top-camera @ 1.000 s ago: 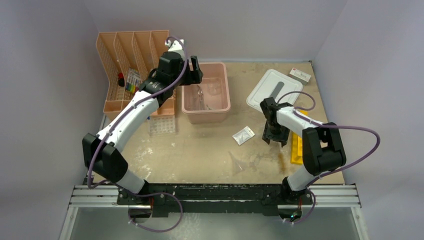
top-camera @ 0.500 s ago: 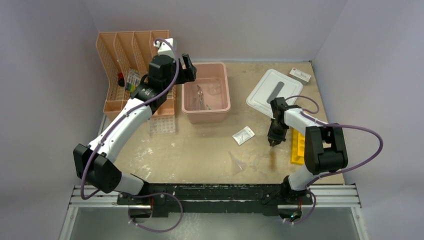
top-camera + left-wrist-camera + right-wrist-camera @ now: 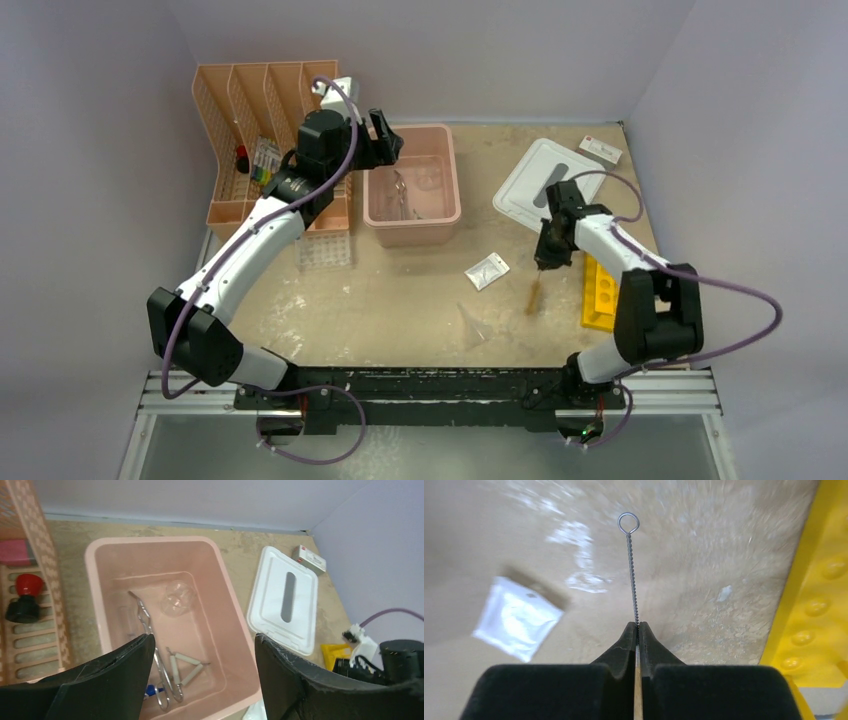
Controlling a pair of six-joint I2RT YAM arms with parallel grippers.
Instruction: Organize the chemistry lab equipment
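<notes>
Black right gripper [image 3: 638, 626], jaws pressed together on a thin wire brush [image 3: 631, 565]. The right wrist view shows what the overhead cannot: the twisted wire runs straight out from between the fingertips and ends in a small ring, with the sandy table [image 3: 704, 545] blurred beneath it. From above, the same gripper [image 3: 545, 262] points downward and only a tan length of the brush [image 3: 535, 295] shows, slanting toward the near edge. Whether its end touches the table cannot be told.

A small clear bag [image 3: 516, 617] lies flat near the gripper's left, and the yellow rack [image 3: 819, 590] lies just beside its right. The overhead view places the bag [image 3: 487, 270] between the gripper and the pink bin [image 3: 412, 232].

Far across the table, the left gripper [image 3: 385, 140] hovers at the bin's left rim, next to a peach organizer [image 3: 225, 110]. Its wrist view shows the fingers spread wide and holding nothing [image 3: 202, 640]. Down inside the bin [image 3: 150, 542] lie metal forceps [image 3: 145, 622] among other small items. A white lid [image 3: 272, 595] rests to the bin's right.
</notes>
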